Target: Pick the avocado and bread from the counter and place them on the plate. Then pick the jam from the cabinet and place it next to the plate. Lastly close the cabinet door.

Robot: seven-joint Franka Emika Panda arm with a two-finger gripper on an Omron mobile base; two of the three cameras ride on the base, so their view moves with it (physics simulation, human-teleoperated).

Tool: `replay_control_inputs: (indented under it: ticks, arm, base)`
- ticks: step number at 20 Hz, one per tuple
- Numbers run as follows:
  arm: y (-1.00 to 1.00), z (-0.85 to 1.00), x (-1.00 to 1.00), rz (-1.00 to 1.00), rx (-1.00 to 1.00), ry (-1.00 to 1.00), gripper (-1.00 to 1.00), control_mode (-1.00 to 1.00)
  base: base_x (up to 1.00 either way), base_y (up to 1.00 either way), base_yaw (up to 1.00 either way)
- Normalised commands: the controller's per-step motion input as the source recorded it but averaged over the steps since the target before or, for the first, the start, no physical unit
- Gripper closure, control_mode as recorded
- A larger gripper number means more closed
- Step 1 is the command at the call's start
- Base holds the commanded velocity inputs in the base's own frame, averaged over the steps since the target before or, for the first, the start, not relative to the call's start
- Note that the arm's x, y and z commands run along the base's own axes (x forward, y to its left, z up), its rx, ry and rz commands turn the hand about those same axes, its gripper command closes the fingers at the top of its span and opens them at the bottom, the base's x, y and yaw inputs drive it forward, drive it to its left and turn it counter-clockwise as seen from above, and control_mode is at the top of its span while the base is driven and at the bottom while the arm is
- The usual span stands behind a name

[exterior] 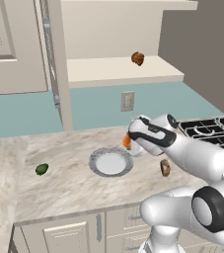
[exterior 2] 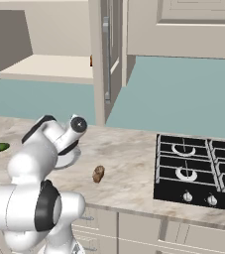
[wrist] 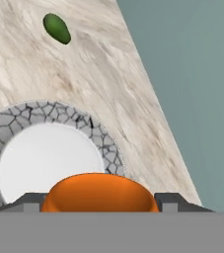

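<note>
I've got the jam (wrist: 99, 191) sitting between the finger tips at the bottom centre of the hand view, the jaws standing fairly wide around the orange jar, so I read that as a grip on it. In the left base view the gripper (exterior: 129, 141) hangs low at centre frame, just right of the plate (exterior: 96, 157), with a sliver of orange showing at its tip. That fits the job: the jar is meant to land beside the plate, not on it.

The plate itself is bare, white centre all showing. The avocado (exterior: 42, 169) lies well off at the left of the frame on the counter (exterior: 64, 188), and the bread (exterior: 165, 168) sits to the right of the plate, clear of my arm. So by my reckoning those two are not yet done, though the jam is already in hand.

Up top, the cabinet (exterior: 123, 69) stands open, its door (exterior: 54, 64) swung out edge-on, and a dark brown-orange lump (exterior: 137, 58) rests on the shelf. I'd lower the jar carefully here, keeping it off the grey rim.
</note>
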Motion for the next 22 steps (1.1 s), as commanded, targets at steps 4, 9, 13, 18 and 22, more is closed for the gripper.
replay_control_inputs:
  ticks: [4,9,13,18,22]
  arm:
    - [-0.28,-0.19,0.14,0.0,-0.01,0.0,1.0,-1.0]
    - [-0.31,-0.15,0.17,0.0,0.0,0.0,1.0,-1.0]
    - [-0.28,-0.19,0.26,0.0,0.0,0.0,1.0,-1.0]
    - [-0.24,-0.2,0.23,0.0,0.0,0.0,1.0,-1.0]
    - [-0.19,-0.27,0.13,0.01,0.0,0.0,1.0,-1.0]
  base:
    - [0.0,0.0,0.0]
    - [0.0,0.0,0.0]
    - [0.0,0.0,0.0]
    - [0.0,0.0,0.0]
    - [0.0,0.0,0.0]
